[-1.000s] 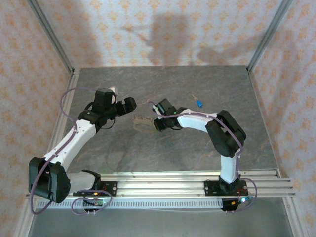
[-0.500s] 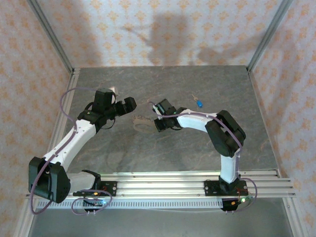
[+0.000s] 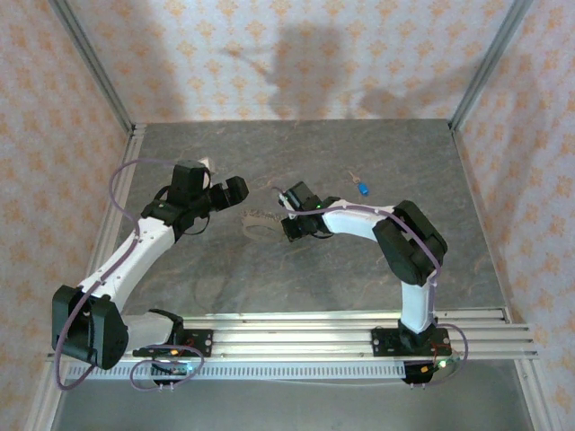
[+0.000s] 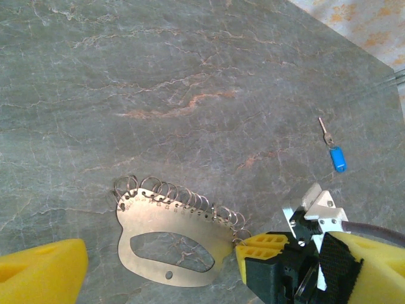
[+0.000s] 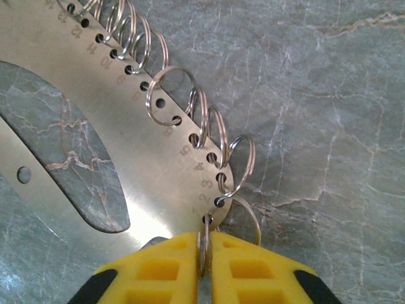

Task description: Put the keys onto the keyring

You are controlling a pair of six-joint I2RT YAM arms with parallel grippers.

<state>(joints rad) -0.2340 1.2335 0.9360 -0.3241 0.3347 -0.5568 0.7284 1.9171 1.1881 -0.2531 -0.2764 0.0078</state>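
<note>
Keyring: the keyring [image 3: 259,222] is lying flat on the table [image 3: 314,153]; in the left wrist view it is showing as a flat metal plate [image 4: 158,215] with an oval cut-out and a row of small rings along its far edge.
Plate detail: numbered holes are running along the ringed edge [image 5: 114,126], most holes in view carrying a small ring.
Right gripper: the right gripper [image 5: 204,244] is sitting at the right end of the keyring with its jaws narrow, holding the keyring by the end small ring [image 5: 203,237], which is standing edge-on between the yellow pads [image 5: 158,272].
Right gripper, overhead: it [image 3: 280,223] is touching the keyring's right end.
Left gripper: the left gripper [image 3: 229,190] is hovering just left of the keyring, jaws standing wide and holding nothing; one yellow finger [image 4: 38,272] is showing just beside the plate's left end.
Key: the key [image 3: 364,189] is lying on the table well apart from the keyring, to its right and farther back, blue head [image 4: 337,158] nearer the keyring than the thin shaft.
</note>
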